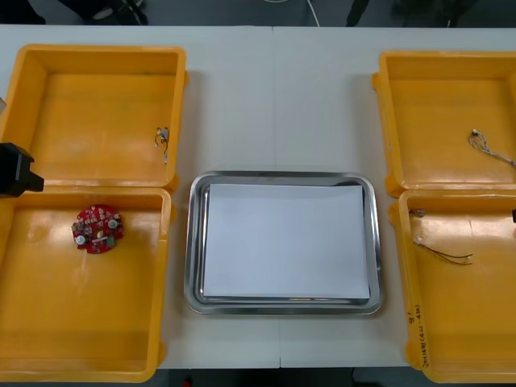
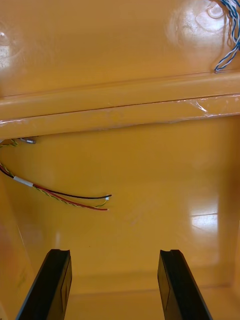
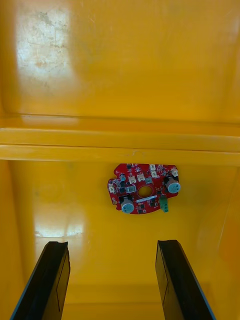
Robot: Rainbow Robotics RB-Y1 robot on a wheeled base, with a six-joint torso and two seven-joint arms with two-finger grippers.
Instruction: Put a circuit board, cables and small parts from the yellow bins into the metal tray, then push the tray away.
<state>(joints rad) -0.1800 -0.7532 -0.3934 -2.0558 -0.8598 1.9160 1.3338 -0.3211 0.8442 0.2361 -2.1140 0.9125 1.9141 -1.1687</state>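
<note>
Loading had not begun. The left gripper hung spread over the board in its bin. The tray held nothing. The right gripper hung spread near a cable. Next, probably: lower and pinch the board.

Flat in the near left yellow bin, a round red circuit board. In the near right bin, a red, yellow and black cable; in the far right bin, a twisted blue-and-white cable. Between them, empty, a metal tray, white inside.
</note>
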